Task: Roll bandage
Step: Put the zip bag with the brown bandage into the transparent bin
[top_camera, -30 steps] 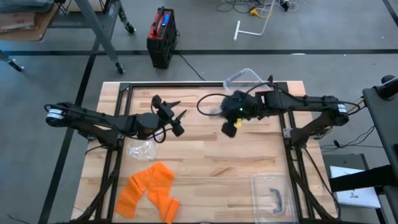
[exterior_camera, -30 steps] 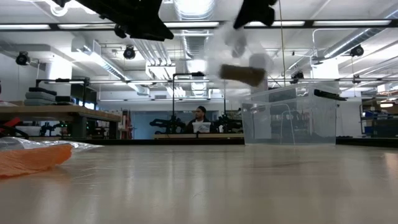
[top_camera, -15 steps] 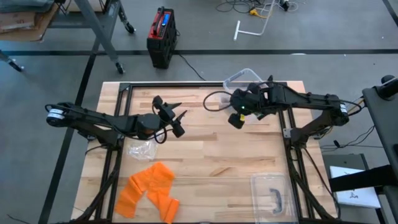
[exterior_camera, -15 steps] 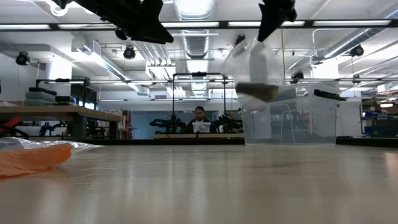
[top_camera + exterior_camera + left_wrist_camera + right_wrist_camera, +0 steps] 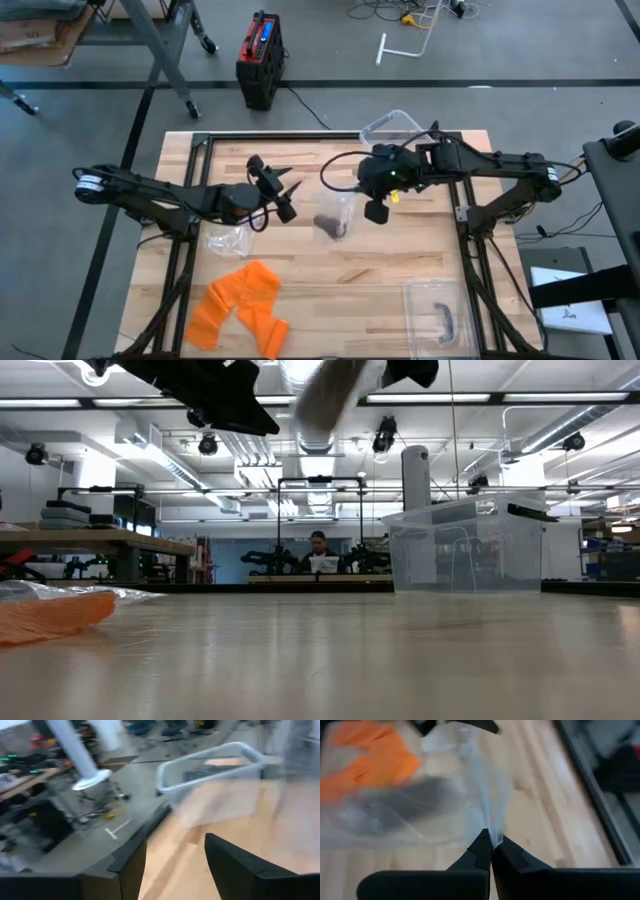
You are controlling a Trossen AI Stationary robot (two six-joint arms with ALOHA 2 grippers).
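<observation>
My right gripper (image 5: 374, 207) is above the table's middle, shut on a clear plastic bag (image 5: 335, 220) with a dark brown roll (image 5: 405, 800) inside. The bag swings out toward the table's left, blurred, and shows high in the low view (image 5: 330, 390). My left gripper (image 5: 287, 196) is open and empty left of the bag, above the table; its fingers stand apart in the left wrist view (image 5: 172, 865). An orange bandage (image 5: 240, 300) lies loosely spread on the table at the near left. My right gripper pinches a gathered edge of the clear bag (image 5: 493, 836) between its two fingertips. The bag stretches out away from the fingers toward the table's left, lifted clear of the table, with the dark roll in its far end.
A clear plastic bin (image 5: 393, 126) stands at the far edge, also in the low view (image 5: 465, 550). A clear lidded container with a dark handle (image 5: 437, 315) sits near right. Crumpled clear plastic (image 5: 225, 240) lies by the left arm. A person sits far behind the table (image 5: 320, 555).
My right gripper moved toward the far right, near the bin, then came back toward the table's middle. The bag hung below the fingers half a second ago; it has now swung out and up toward the table's left, blurred.
</observation>
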